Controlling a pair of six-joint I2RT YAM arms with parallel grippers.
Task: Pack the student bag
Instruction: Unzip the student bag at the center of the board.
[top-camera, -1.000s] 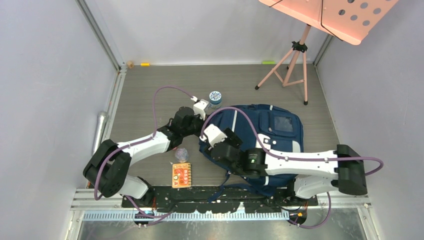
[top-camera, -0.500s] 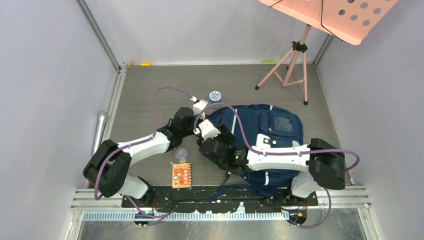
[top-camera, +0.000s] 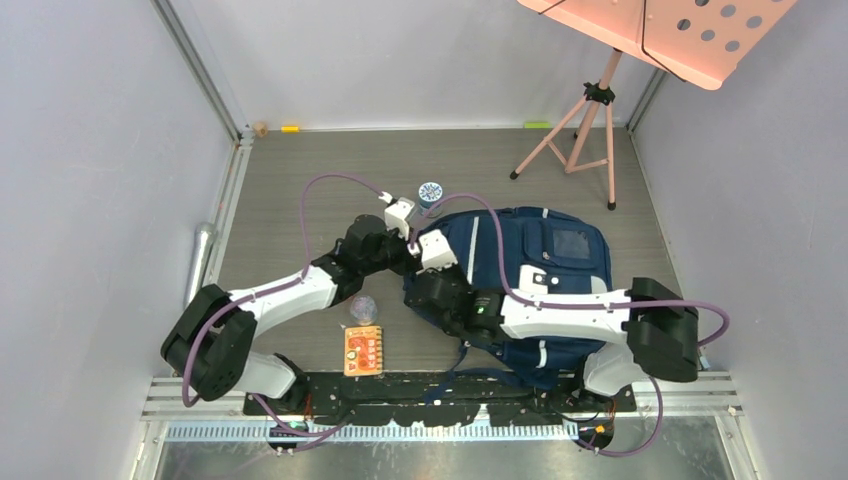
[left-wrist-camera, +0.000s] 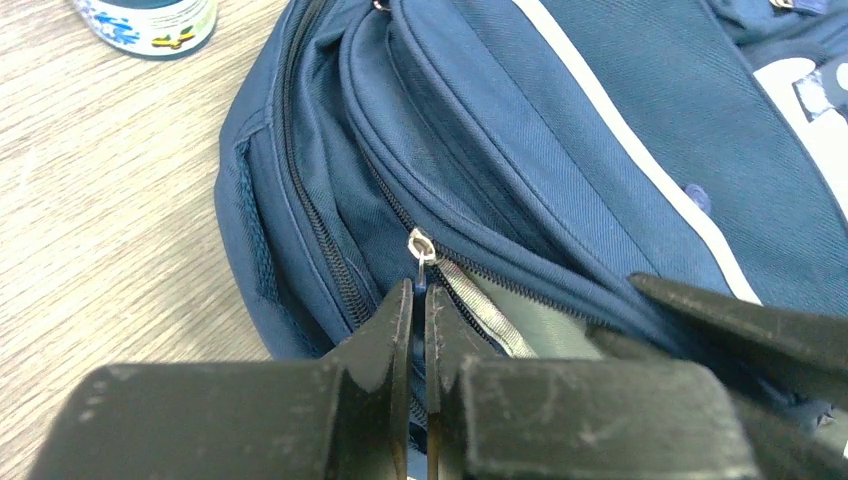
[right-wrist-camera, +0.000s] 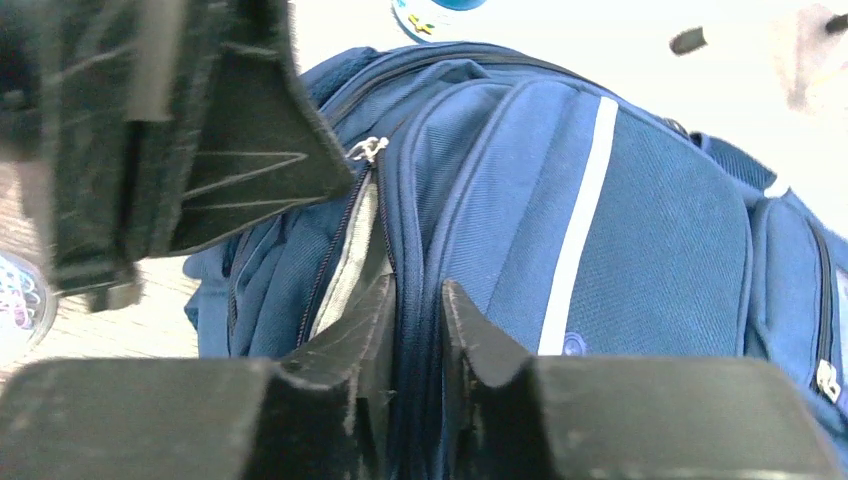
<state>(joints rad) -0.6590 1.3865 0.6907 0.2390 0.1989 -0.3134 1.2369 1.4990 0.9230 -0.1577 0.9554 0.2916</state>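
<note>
The student bag is a navy backpack lying flat on the table, right of centre. Its main zip is partly undone at the left end, and pale lining shows in the gap. My left gripper is shut on the blue tab that hangs from the silver zip pull. My right gripper is closing on a fold of the bag's fabric beside the zip opening. From above, both grippers meet at the bag's left end, the left gripper just above the right gripper.
A small jar with a blue patterned lid stands just behind the bag. An orange card and a clear round object lie left of the bag near the front. A pink music stand stands at the back right.
My right arm has moved slightly at the bag's left end, and its jaws are closing from wide open onto the fabric. The left gripper has stayed on the zip pull.
</note>
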